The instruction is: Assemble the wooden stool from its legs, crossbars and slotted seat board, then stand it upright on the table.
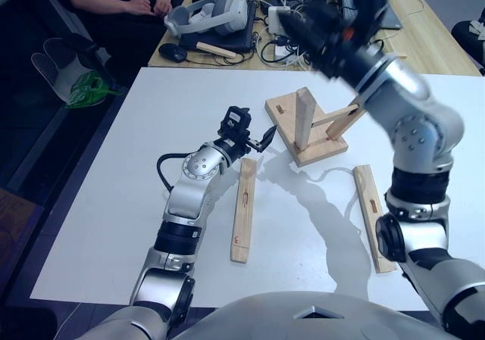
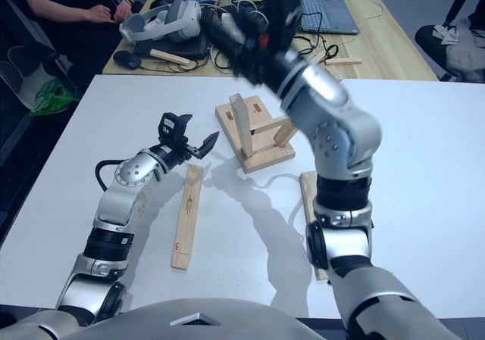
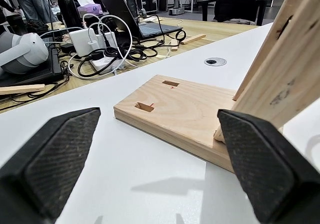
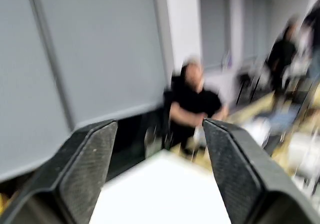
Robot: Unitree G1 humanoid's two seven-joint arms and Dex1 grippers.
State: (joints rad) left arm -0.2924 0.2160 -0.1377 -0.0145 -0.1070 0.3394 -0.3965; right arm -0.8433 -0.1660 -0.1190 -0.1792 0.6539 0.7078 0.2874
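- Here, the flat, pale wooden seat board (image 1: 318,152) with small rectangular slots lies on the white table (image 1: 114,234), toward its far middle.
- One square wooden leg (image 1: 304,116) stands upright in the board, and a second pale wooden piece (image 1: 342,123) leans at a tilt just beside it, on the robot's right.
- The left gripper (image 1: 258,143) hovers low over the table just to the left of the seat board, apart from it, with its fingers spread and nothing between them.
- In the left wrist view its two black ribbed pads (image 3: 55,159) frame the board's near edge, which lies a little beyond them.
- A long loose wooden leg (image 1: 244,207) lies flat on the table, its far end directly under the left gripper.
- The right gripper (image 1: 337,18) is raised high above the table, beyond and above the seat board and well apart from it.
- The right wrist view shows the right gripper's jaws parted and empty.
- Another loose wooden leg (image 1: 371,211) lies flat near the table's right front, beside the right arm.
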